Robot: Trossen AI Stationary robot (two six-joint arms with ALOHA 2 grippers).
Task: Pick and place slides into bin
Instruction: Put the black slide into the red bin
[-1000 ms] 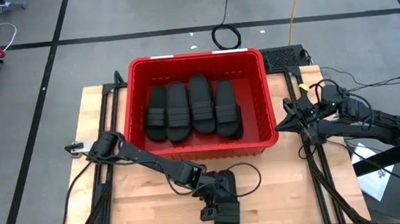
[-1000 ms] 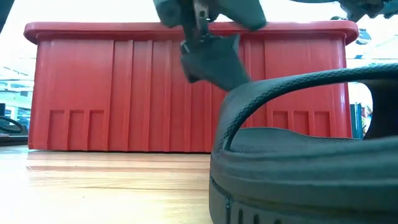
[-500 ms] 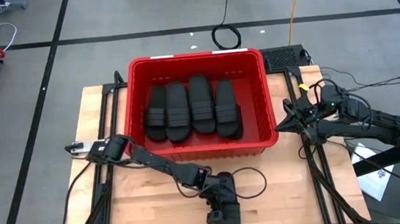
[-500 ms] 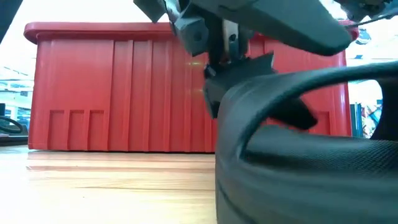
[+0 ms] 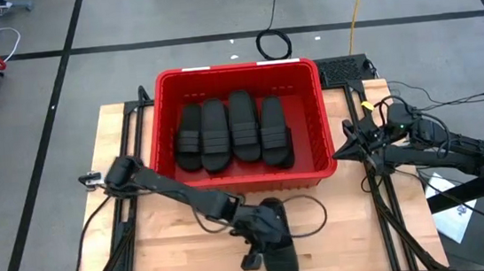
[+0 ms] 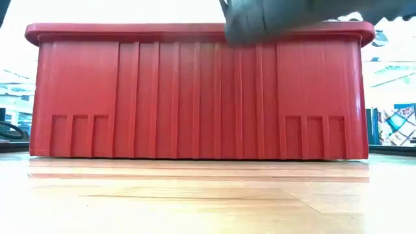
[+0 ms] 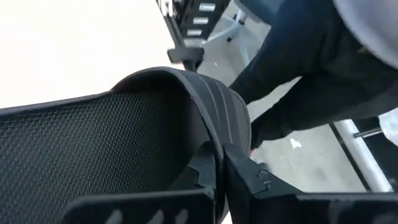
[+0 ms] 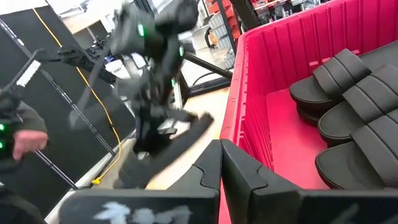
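Left gripper has its fingers pinched right together on the strap of a slide, in front of the bin's near wall over the wooden table. In the left wrist view you can see the two dark fingers clamped on the ribbed strap with basically no gap, textured sole running off to the side. The slide looks lifted off the table: the low view shows bare wood in front of the bin and only a blurry dark smear at the top edge, too smeared to tell gripper from sandal. From above, the gripper covers part of the slide, so I can't make out exactly where on the strap the tips sit.

Right gripper is parked off the right side of the bin, over the table edge, fingers closed with nothing in them. Its wrist view shows the closed fingers right up to the tips, near the middle of the frame. It also catches the left arm with the slide, motion-blurred, and a person's hand at the far edge.

The bin sits at the back middle of the table with four slides lying side by side inside it. The right wrist view only shows parts of three of them.
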